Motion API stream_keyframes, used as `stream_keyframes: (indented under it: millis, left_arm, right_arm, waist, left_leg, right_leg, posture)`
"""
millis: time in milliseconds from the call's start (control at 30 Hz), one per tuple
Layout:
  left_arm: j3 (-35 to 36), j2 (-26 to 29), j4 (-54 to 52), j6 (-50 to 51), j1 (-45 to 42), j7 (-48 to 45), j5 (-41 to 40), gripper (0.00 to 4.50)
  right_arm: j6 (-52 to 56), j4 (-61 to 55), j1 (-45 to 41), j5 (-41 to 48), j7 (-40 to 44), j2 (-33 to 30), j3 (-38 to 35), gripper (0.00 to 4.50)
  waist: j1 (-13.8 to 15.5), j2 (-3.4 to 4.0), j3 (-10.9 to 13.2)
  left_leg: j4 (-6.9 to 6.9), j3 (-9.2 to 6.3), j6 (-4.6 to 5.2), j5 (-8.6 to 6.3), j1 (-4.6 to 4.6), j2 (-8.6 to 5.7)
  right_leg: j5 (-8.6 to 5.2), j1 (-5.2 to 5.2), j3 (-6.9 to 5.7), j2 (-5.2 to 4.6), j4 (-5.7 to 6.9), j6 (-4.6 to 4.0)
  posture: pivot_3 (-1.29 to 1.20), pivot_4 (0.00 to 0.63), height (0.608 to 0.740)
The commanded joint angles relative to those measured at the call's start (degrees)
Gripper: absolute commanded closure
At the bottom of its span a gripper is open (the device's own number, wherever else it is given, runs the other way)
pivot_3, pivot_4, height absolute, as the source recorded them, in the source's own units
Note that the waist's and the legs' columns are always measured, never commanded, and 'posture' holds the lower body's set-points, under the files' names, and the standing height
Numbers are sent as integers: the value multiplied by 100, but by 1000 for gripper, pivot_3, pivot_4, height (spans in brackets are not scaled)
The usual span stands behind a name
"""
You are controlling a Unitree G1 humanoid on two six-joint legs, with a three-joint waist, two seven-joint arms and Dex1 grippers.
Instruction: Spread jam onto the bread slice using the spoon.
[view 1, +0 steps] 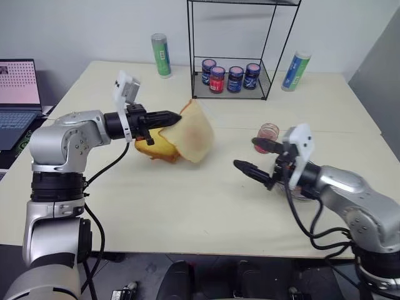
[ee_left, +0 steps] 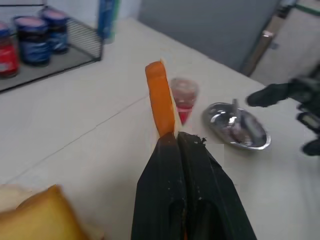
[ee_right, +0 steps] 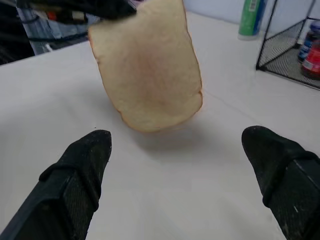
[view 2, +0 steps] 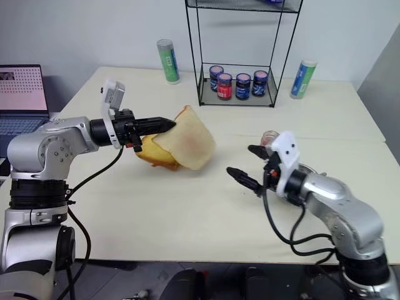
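Thin pale beige bread slice [view 1: 195, 134] held aloft, clamped by the left claw [view 1: 175, 116].
Right claw [view 1: 251, 156] is spread wide beside the red jam [view 1: 269, 133].

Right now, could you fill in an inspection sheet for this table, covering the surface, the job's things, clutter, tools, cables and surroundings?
Surface: pale table, bare in front.
Job's things: bread slice held in the air on edge; jam in a small clear jar; spoon resting in a steel bowl beside the jar.
Clutter: thicker yellow bread pieces below the slice; wire rack with three dark jars and a red one; two green tubes.
Tools: left tool shut on the slice's edge; right tool open, holding nothing.
Cables: black cables hanging along both arms.
Surroundings: open laptop to the left, grey wall behind.
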Motion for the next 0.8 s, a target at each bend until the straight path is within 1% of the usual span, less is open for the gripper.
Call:
stream_keyframes:
  millis: [33, 167, 200, 300, 400, 467, 567, 700, 800]
  left_arm:
    - [-410, -201, -356, 241, -270, -462, -349, 4485]
    - [-1037, -533, -316, 149, -270, -873, -276, 4485]
    - [-1282, -580, -263, -103, -223, -981, -71, 4485]
    - [-2252, -1054, 541, -1596, -130, -1071, 1035, 4485]
    - [-2691, -1595, 1731, -2970, -281, -832, 1899, 4485]
    - [-2840, -1880, 2501, -3780, -457, -644, 2369, 4485]
    - [-2806, -2144, 3224, -4463, -687, -533, 2701, 4485]
    - [-2824, -2193, 4104, -5436, -941, -252, 3259, 4485]
    - [-2744, -2198, 4501, -5831, -1029, -123, 3456, 4485]
  right_arm:
    - [525, -767, 519, 768, 135, -560, -915, 0]
    - [857, -1036, 1246, 1324, 42, -901, -1725, 0]
    - [886, -1110, 1403, 1391, 29, -964, -1837, 0]
    - [974, -1498, 1993, 1728, -118, -974, -2061, 0]
    - [909, -1742, 2303, 1889, -417, -890, -2027, 0]
    - [855, -1825, 2411, 1934, -628, -825, -1983, 0]
    - [787, -1855, 2507, 1978, -830, -799, -1967, 0]
    - [682, -1793, 2553, 1980, -952, -845, -1936, 0]
    - [605, -1720, 2557, 1898, -959, -880, -1857, 0]
  waist:
    - [-11, 0, 0]
    - [-18, 0, 0]
    - [-37, 0, 0]
    - [-15, 13, -10]
    - [-9, 13, -8]
    - [-15, 9, -6]
    - [-17, 5, -4]
    - [-15, 4, -3]
    - [-19, 5, -4]
  left_leg:
    - [0, 0, 0, 0, 3, 3]
    - [0, -2, 0, 0, 9, 6]
    - [0, -1, 1, 0, 10, 6]
    - [-1, 1, 1, 0, 14, 9]
    - [-3, 0, 2, -1, 25, 6]
    - [1, 0, 3, -1, 17, 10]
    - [4, -2, 4, -2, 8, 9]
    - [3, -1, 5, -2, 1, 9]
    - [1, 0, 5, -3, 3, 10]
  right_leg:
    - [0, 3, 0, 1, 0, 0]
    - [-1, 7, 1, 7, 2, 1]
    - [-1, 7, 2, 9, 2, 1]
    - [-2, 7, 9, 22, 1, 0]
    - [-9, 21, 9, 40, -2, 8]
    - [-9, 18, 13, 50, -9, 9]
    - [-10, 14, 10, 51, -11, 12]
    - [-12, 7, 12, 52, -14, 15]
    - [-11, 7, 12, 53, -14, 15]
  posture:
    - [0, 150, 740]
    - [0, 150, 740]
    - [0, 150, 740]
    - [0, 150, 740]
    - [0, 150, 740]
    - [0, 150, 740]
    - [0, 150, 740]
    - [0, 150, 740]
    - [0, 150, 740]
